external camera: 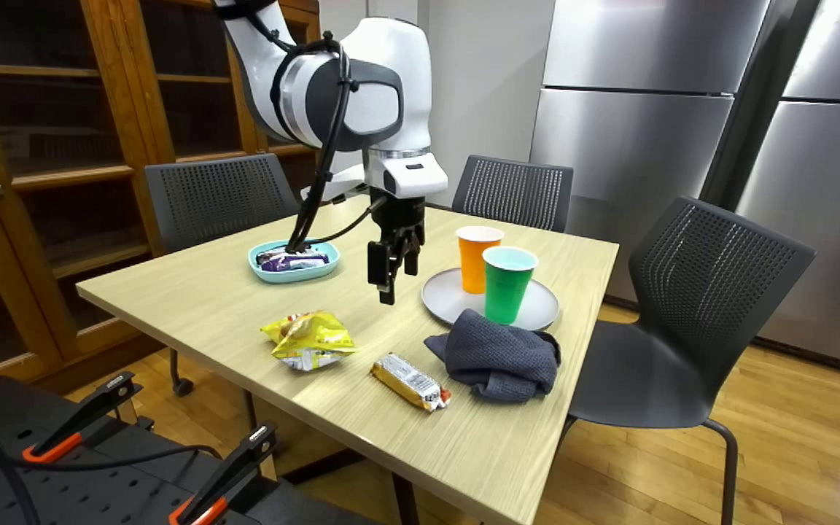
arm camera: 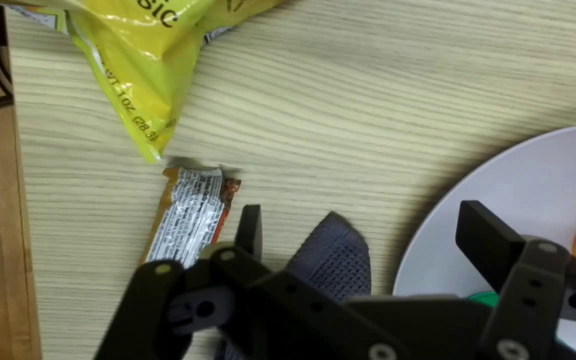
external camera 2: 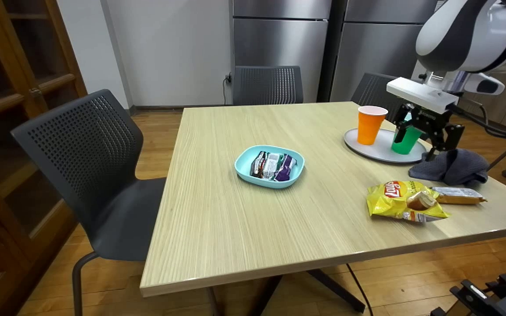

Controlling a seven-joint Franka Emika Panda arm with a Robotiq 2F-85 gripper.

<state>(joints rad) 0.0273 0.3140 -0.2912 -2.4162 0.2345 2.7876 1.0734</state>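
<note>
My gripper (external camera: 398, 281) hangs over the table, open and holding nothing. In the wrist view, the gap of the gripper (arm camera: 362, 220) lies above a corner of the dark grey cloth (arm camera: 340, 260). One finger is near the gold and white wrapped bar (arm camera: 188, 215), the other over the grey plate (arm camera: 460, 195). The green cup (external camera: 509, 292) and the orange cup (external camera: 474, 264) stand upright on the plate. In an exterior view the gripper (external camera 2: 414, 147) partly covers the green cup. Left of the bar in an exterior view lies a yellow chip bag (external camera: 310, 339).
A light blue dish (external camera 2: 270, 183) with several wrapped snacks (external camera 2: 271, 166) stands apart on the table (external camera 2: 235, 228). Dark chairs (external camera: 671, 292) surround the table. Black clamps with orange pads (external camera: 227, 474) sit on a dark surface in front.
</note>
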